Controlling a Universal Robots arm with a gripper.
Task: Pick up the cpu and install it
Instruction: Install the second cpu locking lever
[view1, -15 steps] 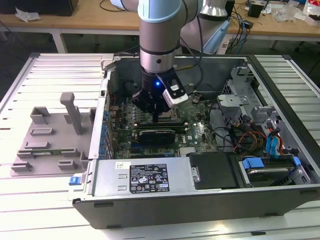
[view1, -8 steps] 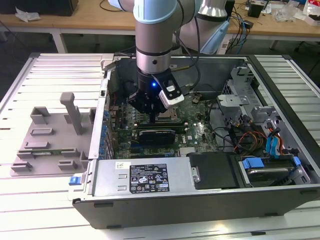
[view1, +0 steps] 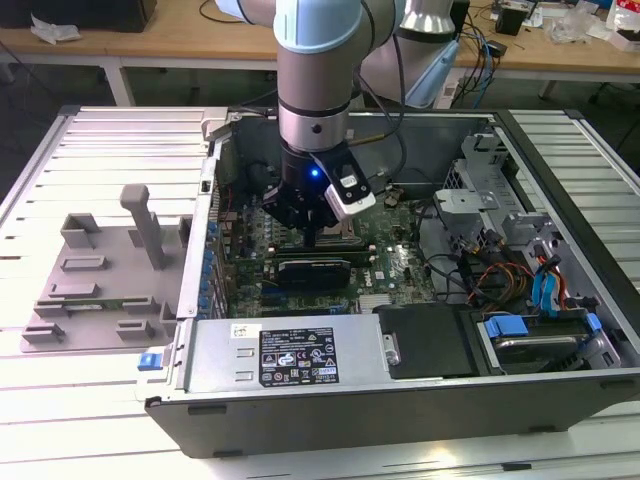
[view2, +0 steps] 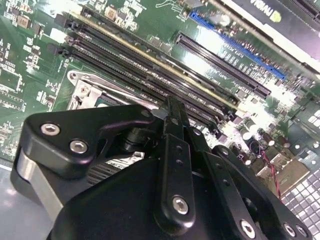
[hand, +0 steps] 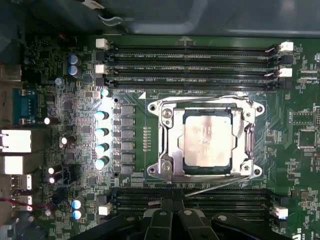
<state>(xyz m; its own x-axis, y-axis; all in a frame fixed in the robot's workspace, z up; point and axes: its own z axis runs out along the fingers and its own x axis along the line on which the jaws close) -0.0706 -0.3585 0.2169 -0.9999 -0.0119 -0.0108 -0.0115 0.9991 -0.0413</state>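
Square silvery-topped cpu (hand: 207, 141) lies flat inside silvery metal socket frame (hand: 167, 142) on green motherboard (hand: 65, 105), between memory slot rows. Black gripper (view1: 312, 232) hangs just above; fingers pressed together, holding nothing.

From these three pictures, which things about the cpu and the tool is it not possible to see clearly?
- Tool fingertips: in the exterior view they show only small and dark, so open or shut is unclear.
- Tool in both wrist views: its upper part is cut off by the picture edge.
- Cpu: the first wrist view looks from above, so whether it sits fully flat in the socket frame cannot be judged.
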